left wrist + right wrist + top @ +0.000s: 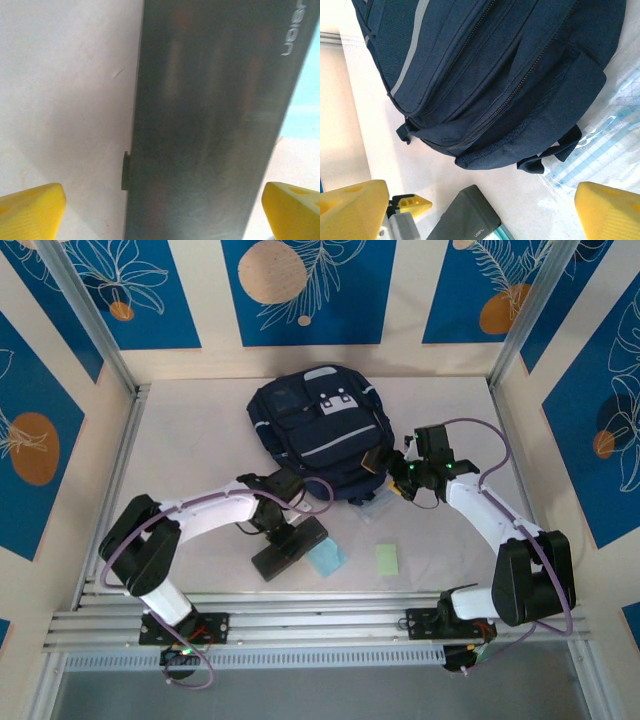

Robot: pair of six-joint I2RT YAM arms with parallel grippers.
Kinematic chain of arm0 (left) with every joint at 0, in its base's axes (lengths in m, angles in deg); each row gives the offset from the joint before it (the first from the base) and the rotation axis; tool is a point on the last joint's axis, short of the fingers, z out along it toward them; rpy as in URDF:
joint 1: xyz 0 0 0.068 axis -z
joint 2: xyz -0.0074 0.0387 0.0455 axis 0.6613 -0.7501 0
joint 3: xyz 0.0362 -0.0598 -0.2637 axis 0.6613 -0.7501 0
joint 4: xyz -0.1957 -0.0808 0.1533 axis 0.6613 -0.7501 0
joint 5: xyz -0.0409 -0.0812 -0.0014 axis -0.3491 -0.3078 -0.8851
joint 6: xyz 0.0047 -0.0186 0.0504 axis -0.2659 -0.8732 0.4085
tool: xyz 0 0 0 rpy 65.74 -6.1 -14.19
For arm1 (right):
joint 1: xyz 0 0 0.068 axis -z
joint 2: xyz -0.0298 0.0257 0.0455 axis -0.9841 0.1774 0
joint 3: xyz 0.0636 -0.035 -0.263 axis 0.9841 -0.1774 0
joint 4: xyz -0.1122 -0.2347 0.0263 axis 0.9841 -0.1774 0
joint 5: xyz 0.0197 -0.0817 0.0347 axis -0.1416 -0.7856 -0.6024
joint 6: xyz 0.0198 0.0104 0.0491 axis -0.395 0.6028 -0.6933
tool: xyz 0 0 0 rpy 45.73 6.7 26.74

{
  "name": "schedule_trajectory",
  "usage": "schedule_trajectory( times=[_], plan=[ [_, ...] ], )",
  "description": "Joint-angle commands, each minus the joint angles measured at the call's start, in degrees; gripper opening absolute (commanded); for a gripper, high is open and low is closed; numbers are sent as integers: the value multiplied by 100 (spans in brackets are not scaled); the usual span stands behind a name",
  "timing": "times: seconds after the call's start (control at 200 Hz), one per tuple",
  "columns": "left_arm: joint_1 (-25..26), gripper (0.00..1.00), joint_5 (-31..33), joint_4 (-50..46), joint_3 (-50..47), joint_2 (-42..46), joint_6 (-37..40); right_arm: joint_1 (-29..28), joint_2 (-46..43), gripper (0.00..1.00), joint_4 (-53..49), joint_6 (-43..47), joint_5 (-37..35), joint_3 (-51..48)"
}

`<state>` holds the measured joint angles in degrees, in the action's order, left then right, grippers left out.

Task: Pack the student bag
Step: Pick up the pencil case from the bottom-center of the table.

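Note:
The student bag (320, 430), dark navy with pale grey stripes and a white patch, lies flat at the back middle of the table. Its zipped lower end (495, 75) takes up the upper part of the right wrist view. My right gripper (392, 478) hovers open at the bag's near right corner, nothing between its yellow fingertips (352, 207). My left gripper (287, 523) hangs open over a slim black case (290, 548). The case (210, 125) lies between the spread yellow fingertips (32, 210), which stand clear of its edges.
A clear plastic packet (605, 145) with a ruler lies partly under the bag's near edge. A pale blue pad (326, 558) touches the case's right side, and a green sticky note (387, 559) lies further right. Walls (560, 390) close in the left, back and right.

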<state>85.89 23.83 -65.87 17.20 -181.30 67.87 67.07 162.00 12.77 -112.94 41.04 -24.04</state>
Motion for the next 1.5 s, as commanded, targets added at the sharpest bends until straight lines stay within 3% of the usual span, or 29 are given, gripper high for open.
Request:
schedule_trajectory(
  times=[0.0,0.19,0.39,0.84,0.945,1.11,1.495],
  plan=[
    [139,100,126,-125,-58,-179,134,8,-87,96,21,-70,150,-83],
    [281,100,-715,-29,-174,-203,126,8,-109,96,14,-82,124,-101],
    [341,100,-909,-260,-101,-130,150,10,-76,97,4,-96,132,-88],
    [600,100,-103,96,-324,-333,-344,14,-68,97,12,-98,151,-71],
    [645,93,197,172,-366,-443,-455,6,-74,97,39,-96,187,-61],
    [642,69,277,110,-148,-227,-437,-1,-103,96,149,-3,365,-53],
    [431,72,673,-659,1616,278,-455,-385,-27,92,720,482,1611,-74]
  ],
)
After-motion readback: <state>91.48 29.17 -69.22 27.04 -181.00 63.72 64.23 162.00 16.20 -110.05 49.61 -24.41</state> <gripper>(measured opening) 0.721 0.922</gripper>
